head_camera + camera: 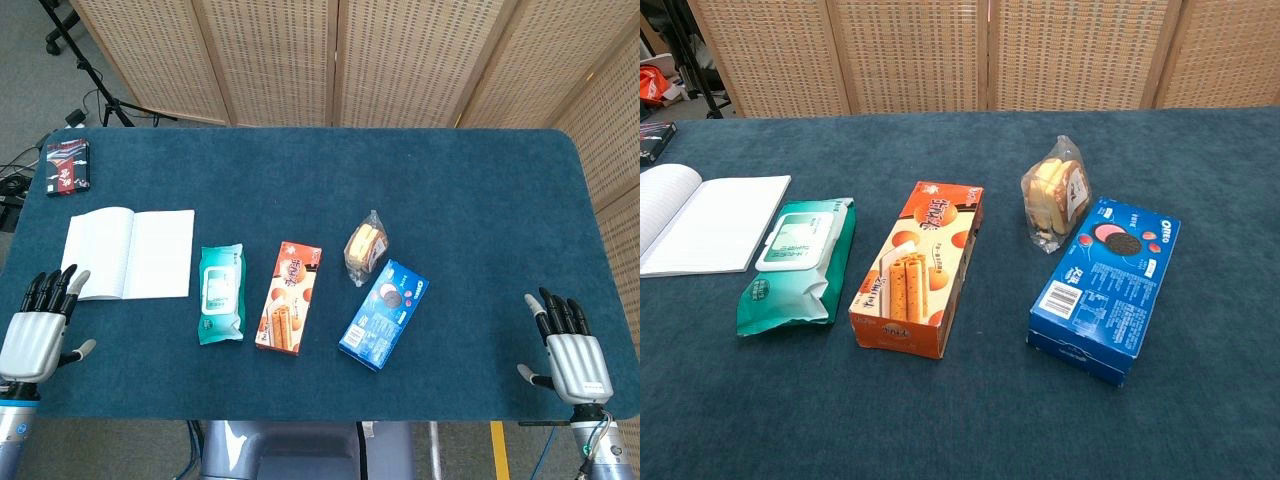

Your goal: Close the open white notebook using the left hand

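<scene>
The white notebook (pixel 130 253) lies open and flat on the blue table at the left; the chest view shows it at the left edge (pixel 705 220). My left hand (pixel 38 328) hovers near the table's front left corner, fingers spread and empty, its fingertips just short of the notebook's left page. My right hand (pixel 570 347) hovers at the front right edge, fingers apart, holding nothing. Neither hand shows in the chest view.
A green wipes pack (pixel 220 294), an orange biscuit box (pixel 289 298), a bagged snack (pixel 366 247) and a blue Oreo box (pixel 384 314) lie in a row right of the notebook. A dark red-and-black packet (pixel 68 165) sits at the far left corner.
</scene>
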### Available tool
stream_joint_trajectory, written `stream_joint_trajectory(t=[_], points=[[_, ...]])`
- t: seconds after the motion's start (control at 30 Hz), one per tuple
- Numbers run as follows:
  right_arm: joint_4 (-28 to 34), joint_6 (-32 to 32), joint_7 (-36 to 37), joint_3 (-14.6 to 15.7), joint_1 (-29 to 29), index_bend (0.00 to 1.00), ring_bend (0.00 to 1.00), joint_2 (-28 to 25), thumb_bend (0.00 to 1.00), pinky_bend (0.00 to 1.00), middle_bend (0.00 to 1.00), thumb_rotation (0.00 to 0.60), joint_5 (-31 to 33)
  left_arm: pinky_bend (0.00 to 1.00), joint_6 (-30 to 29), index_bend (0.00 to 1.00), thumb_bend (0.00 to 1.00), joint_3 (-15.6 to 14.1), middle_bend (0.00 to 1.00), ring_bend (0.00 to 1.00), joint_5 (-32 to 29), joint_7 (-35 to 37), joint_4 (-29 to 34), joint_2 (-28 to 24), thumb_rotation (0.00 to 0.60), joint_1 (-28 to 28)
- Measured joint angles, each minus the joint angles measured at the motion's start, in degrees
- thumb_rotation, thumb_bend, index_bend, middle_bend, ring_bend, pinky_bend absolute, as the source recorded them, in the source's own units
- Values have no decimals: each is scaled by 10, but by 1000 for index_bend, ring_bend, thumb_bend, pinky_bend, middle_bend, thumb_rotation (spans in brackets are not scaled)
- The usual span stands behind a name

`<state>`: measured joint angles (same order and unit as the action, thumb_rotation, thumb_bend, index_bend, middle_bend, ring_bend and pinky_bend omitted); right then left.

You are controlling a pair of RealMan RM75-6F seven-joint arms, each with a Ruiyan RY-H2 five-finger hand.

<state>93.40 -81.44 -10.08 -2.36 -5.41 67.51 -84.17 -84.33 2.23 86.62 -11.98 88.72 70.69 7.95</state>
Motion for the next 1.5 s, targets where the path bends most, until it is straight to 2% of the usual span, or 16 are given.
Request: stream_joint_trajectory(t=[0.5,1.0,1.33,1.5], points=[[0,-1,-4,0,0,0,0,1,53,0,0,600,0,0,4,0,0,0,0,0,-1,2,-3,2,600,2],[0,-5,1,-3,1,0,0,0,53,0,0,600,0,0,40,0,0,10,0,0,-33,15,-21,-4,600,14],[-1,-5,1,-4,1,0,0,1,53,0,0,600,2,0,102,0,0,14,0,0,-51,57,-102,-8,600,42],[-1,-4,-1,-4,0,0,0,2,53,0,0,600,2,0,116,0,0,21,0,0,-57,89,-177,5,600,55]])
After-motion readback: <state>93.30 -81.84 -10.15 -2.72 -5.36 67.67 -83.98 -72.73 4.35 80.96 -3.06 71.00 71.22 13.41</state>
